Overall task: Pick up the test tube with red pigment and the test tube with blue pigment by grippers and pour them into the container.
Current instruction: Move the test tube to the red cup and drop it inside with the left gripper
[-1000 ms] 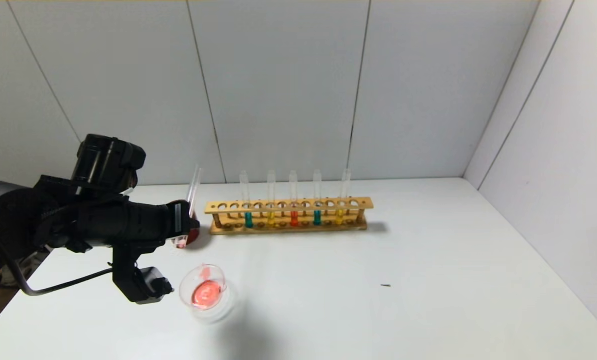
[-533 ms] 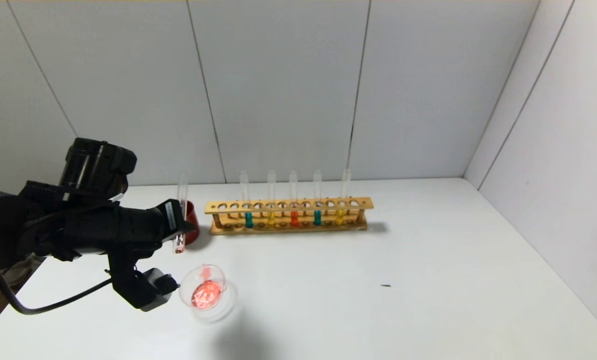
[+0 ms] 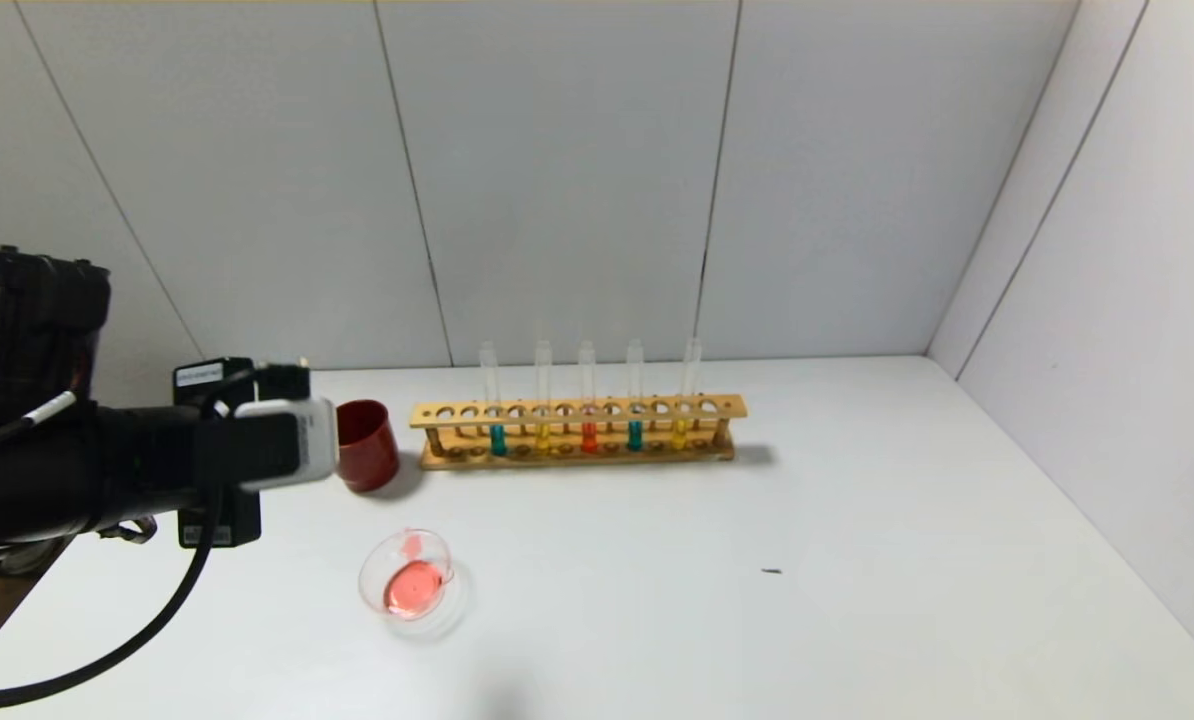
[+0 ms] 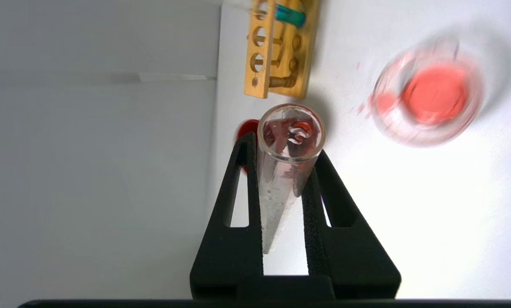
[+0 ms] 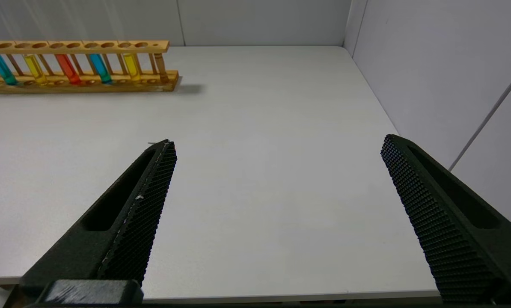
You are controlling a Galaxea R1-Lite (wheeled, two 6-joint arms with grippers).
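My left gripper [image 4: 281, 171] is pinched on a clear glass tube [image 4: 286, 171], one finger [image 4: 238, 201] on each side of it. The tube is nearly drained; only reddish smears and droplets cling to the inside of the glass, and its open mouth faces back toward my wrist camera. In the head view this arm [image 3: 137, 465] reaches in from nine o'clock, its white block beside the dark red cup [image 3: 367, 458], and the tube itself is hidden behind the arm there.

From the cup, the small clear glass dish [image 3: 412, 588] sits near at about five o'clock on the white table [image 3: 857, 560], a pool of red liquid in its bottom and a few red splashes on its wall. At three o'clock from the cup stands the wooden rack [image 3: 577, 432], with five tubes upright in it: from the cup end teal-blue [image 3: 498, 438], yellow, the orange-red tube [image 3: 588, 436], a second teal-blue, then yellow.

My right gripper [image 5: 277, 179] is spread wide with nothing between its fingers, well up over the near edge of the table, well apart from the rack.
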